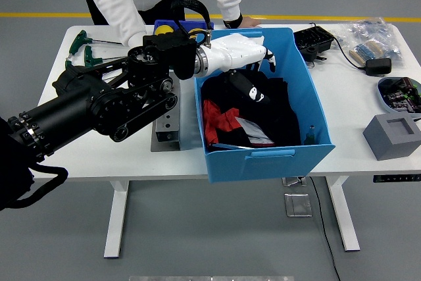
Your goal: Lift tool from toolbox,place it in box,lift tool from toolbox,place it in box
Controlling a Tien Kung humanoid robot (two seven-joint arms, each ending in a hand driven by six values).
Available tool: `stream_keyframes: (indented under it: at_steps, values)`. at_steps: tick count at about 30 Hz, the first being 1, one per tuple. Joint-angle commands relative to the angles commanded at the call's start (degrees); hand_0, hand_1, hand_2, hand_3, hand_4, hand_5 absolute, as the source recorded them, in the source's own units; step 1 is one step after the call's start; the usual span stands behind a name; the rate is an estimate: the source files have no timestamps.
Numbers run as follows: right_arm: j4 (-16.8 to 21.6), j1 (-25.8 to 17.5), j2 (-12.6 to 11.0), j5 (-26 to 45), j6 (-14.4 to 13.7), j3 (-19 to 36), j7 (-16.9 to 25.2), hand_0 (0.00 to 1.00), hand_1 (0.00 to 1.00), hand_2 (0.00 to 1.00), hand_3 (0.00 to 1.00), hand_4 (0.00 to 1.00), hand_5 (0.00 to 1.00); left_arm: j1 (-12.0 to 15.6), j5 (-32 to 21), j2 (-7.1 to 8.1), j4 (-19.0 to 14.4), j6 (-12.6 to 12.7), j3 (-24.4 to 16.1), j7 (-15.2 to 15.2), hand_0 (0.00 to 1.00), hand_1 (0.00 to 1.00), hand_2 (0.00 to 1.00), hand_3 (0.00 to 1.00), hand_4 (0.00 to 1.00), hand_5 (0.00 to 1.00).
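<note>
My left arm reaches in from the left over the blue box (263,159). Its hand (252,89) hangs inside the box above black and red cloth (227,120), fingers relaxed and holding nothing. A tool with a green handle (309,136) lies low in the box near its front right corner, mostly hidden by the wall. The grey toolbox block (164,126) with holes stands left of the box, partly behind my arm. Green T-handle tools (82,49) lie at the table's far left. My right arm is out of view.
A person in white stands at the far side, one hand (238,23) on the table behind the box. A grey foam block (393,136), a bowl (398,91), a black case (314,41) and bagged parts (371,39) sit at the right.
</note>
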Motion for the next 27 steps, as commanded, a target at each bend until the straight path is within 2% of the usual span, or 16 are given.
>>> stream_keyframes:
  at_steps: [3, 7, 11, 13, 15, 16, 17, 22, 23, 25, 27]
  values:
    - [0.0, 0.1, -0.1, -0.4, 0.0, 0.1, -0.1, 0.639, 0.614, 0.701, 0.555, 0.808, 0.64, -0.6, 1.9, 0.0, 0.3, 1.8, -2.1, 0.1, 0.635, 0.664, 0.706, 0.698, 0.935, 0.611]
    - [-0.1, 0.0, -0.1, 0.2, -0.1, 0.0, 0.0, 0.639, 0.615, 0.701, 0.555, 0.809, 0.64, 0.1, 5.8, 1.62, -2.8, 1.7, -5.0, 0.7, 0.666, 0.691, 0.746, 0.735, 0.941, 0.6]
    - [-0.2, -0.4, 0.0, 1.4, -0.3, -0.6, 0.2, 0.64, 0.616, 0.702, 0.555, 0.809, 0.639, 1.5, 10.7, 4.49, -7.1, -0.4, -7.7, 1.5, 0.663, 0.686, 0.732, 0.719, 0.942, 0.604]
    - [-0.3, -0.6, 0.0, 1.5, -0.3, -0.8, 0.3, 0.64, 0.616, 0.702, 0.555, 0.809, 0.639, 2.0, 12.8, 5.78, -8.2, -1.8, -8.7, 1.7, 0.663, 0.686, 0.732, 0.719, 0.942, 0.604]
    - [-0.2, -0.9, 0.1, 1.8, -0.3, -1.0, 0.3, 0.64, 0.616, 0.702, 0.555, 0.809, 0.639, 2.4, 14.5, 6.96, -8.7, -3.2, -9.3, 1.7, 0.663, 0.686, 0.732, 0.719, 0.942, 0.604]
    - [-0.2, -1.0, 0.1, 2.0, -0.3, -1.2, 0.3, 0.64, 0.616, 0.702, 0.555, 0.809, 0.639, 2.6, 15.1, 7.43, -8.7, -3.6, -9.5, 1.6, 0.663, 0.686, 0.732, 0.719, 0.942, 0.604]
    - [-0.2, -1.1, 0.1, 2.0, -0.3, -1.2, 0.3, 0.641, 0.616, 0.702, 0.555, 0.81, 0.639, 2.7, 15.7, 7.84, -8.7, -4.0, -9.6, 1.6, 0.649, 0.649, 0.687, 0.702, 0.945, 0.6]
    - [-0.3, -1.3, 0.1, 1.8, -0.3, -1.1, 0.4, 0.641, 0.616, 0.702, 0.555, 0.81, 0.639, 4.6, 17.6, 10.04, -9.9, -5.4, -11.4, 2.3, 0.649, 0.649, 0.687, 0.702, 0.945, 0.6]
    - [-0.3, -1.4, 0.1, 1.9, -0.4, -1.0, 0.4, 0.64, 0.618, 0.702, 0.556, 0.812, 0.641, 5.6, 18.3, 10.5, -10.7, -5.0, -12.5, 3.2, 0.521, 0.602, 0.66, 0.708, 0.948, 0.607]
    - [-0.3, -1.7, 0.2, 1.9, -0.5, -0.8, 0.3, 0.64, 0.618, 0.702, 0.556, 0.812, 0.641, 7.8, 19.5, 10.85, -12.3, -3.5, -14.8, 5.8, 0.521, 0.602, 0.66, 0.708, 0.948, 0.607]
    - [-0.3, -2.1, 0.4, 2.8, -0.9, -0.9, 0.4, 0.64, 0.618, 0.702, 0.556, 0.812, 0.641, 11.4, 20.0, 10.83, -15.0, 0.0, -18.6, 10.1, 0.521, 0.602, 0.66, 0.708, 0.948, 0.607]
